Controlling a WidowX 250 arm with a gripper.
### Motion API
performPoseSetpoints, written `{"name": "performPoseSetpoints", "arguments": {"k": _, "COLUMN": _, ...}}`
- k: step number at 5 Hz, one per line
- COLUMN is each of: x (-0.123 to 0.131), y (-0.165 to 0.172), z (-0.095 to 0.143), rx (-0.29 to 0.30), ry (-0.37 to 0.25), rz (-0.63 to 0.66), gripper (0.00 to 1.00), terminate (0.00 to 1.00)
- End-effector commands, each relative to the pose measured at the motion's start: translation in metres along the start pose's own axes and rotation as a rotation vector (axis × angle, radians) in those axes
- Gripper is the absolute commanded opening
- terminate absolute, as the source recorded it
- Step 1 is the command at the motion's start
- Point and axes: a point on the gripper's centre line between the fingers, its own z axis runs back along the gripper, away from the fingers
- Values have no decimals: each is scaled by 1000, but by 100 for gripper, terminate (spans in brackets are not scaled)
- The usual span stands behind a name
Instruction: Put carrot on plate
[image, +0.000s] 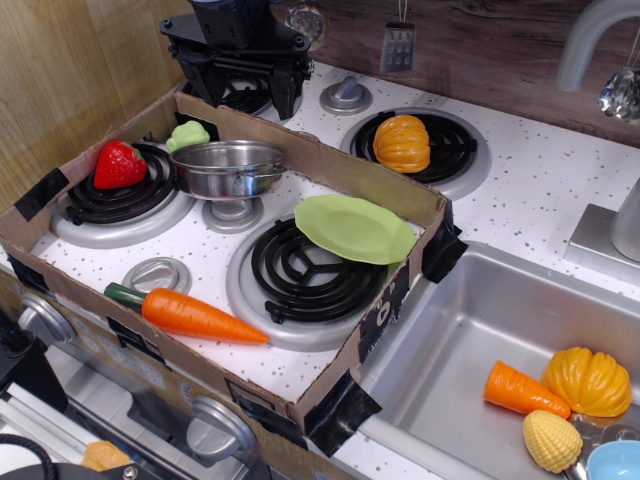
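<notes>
The carrot is long, glossy orange with a dark green stem end. It lies on the white stovetop at the front, pointing right toward the front right burner. The light green plate rests tilted on the far right edge of that burner, against the cardboard wall. My gripper is black and hangs at the back, above the far cardboard edge and behind the steel pot. Its fingers point down and I cannot tell how far apart they stand. It holds nothing that I can see.
A cardboard wall fences the stovetop. Inside are a steel pot, a strawberry and a green vegetable. An orange pumpkin sits on the back burner. The sink holds a stubby carrot, a pumpkin and corn.
</notes>
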Motion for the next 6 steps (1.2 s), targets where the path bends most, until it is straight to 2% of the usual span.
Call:
{"name": "performPoseSetpoints", "arguments": {"k": 1, "x": 0, "y": 0, "z": 0, "rx": 0, "ry": 0, "rz": 0, "gripper": 100, "terminate": 0}}
{"name": "performPoseSetpoints", "arguments": {"k": 2, "x": -19, "y": -6, "z": 9, "rx": -14, "ry": -168, "rz": -251, "gripper": 100, "terminate": 0}}
{"name": "performPoseSetpoints", "arguments": {"k": 3, "x": -43, "y": -10, "z": 15, "rx": -15, "ry": -282, "rz": -518, "gripper": 100, "terminate": 0}}
{"name": "performPoseSetpoints", "arguments": {"k": 4, "x": -65, "y": -18, "z": 15, "rx": -74, "ry": -303, "rz": -645, "gripper": 100, "terminate": 0}}
{"name": "performPoseSetpoints", "arguments": {"k": 5, "x": -89, "y": -25, "z": 5, "rx": -139, "ry": -296, "rz": -802, "gripper": 100, "terminate": 0}}
{"name": "performPoseSetpoints", "arguments": {"k": 6, "x": -114, "y": -28, "z": -8, "rx": -150, "ry": -189, "rz": -888, "gripper": 100, "terminate": 0}}
